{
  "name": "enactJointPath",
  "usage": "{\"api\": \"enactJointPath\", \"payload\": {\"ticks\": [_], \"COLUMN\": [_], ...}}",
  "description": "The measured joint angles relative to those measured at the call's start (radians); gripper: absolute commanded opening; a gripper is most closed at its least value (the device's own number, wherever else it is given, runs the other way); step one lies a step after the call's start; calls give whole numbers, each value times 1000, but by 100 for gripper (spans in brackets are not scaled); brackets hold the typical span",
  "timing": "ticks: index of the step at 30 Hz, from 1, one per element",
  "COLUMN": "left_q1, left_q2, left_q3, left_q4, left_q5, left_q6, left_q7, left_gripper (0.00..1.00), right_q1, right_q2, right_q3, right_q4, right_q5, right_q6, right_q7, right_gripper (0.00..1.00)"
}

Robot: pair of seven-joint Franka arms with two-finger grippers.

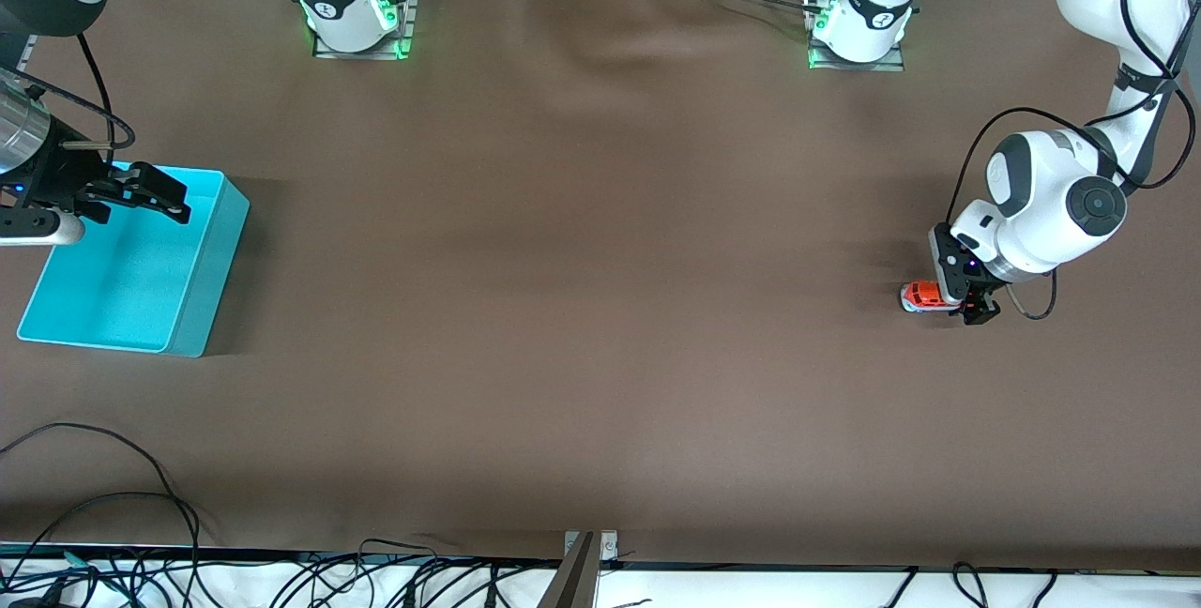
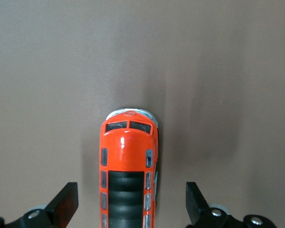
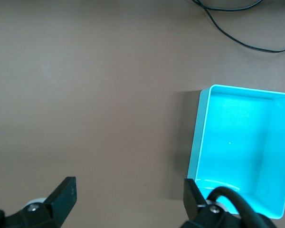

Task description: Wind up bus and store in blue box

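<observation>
Bus (image 2: 128,166) rear cut off between open left gripper (image 2: 132,202) fingers, untouched

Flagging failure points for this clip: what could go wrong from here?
1. The open left gripper straddles the bus, which sits nearer one finger; closing may skew or push it.
2. The box is at the table's right-arm end, a long carry that may drop the bus.
3. The open right gripper hangs over the box, perhaps blocking it.
</observation>
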Motion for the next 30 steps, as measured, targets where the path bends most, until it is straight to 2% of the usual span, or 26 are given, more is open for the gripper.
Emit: {"api": "enactJointPath", "payload": {"ticks": [1,4,6,8,10,14,24,30], "left_q1": [0,0,0,0,0,0,-7,-11], "left_q2": [2,9,13,17,19,20,21,21], "left_q3": [0,0,0,-1,-1,-3,-9,-37], "left_q4": [0,0,0,0,1,4,4,4], "left_q5": [0,0,0,0,0,0,1,1], "left_q6": [0,1,2,4,6,10,10,10], "left_q7": [0,1,2,2,2,4,16,25], "left_gripper": [83,53,42,25,16,12,9,7], "right_q1": [0,0,0,0,0,0,0,0], "right_q2": [0,0,0,0,0,0,0,0], "right_q3": [0,0,0,0,0,0,0,0], "right_q4": [0,0,0,0,0,0,0,1], "right_q5": [0,0,0,0,0,0,0,0], "right_q6": [0,0,0,0,0,0,0,0], "right_q7": [0,0,0,0,0,0,0,0], "right_gripper": [100,100,100,100,100,100,100,100]}}
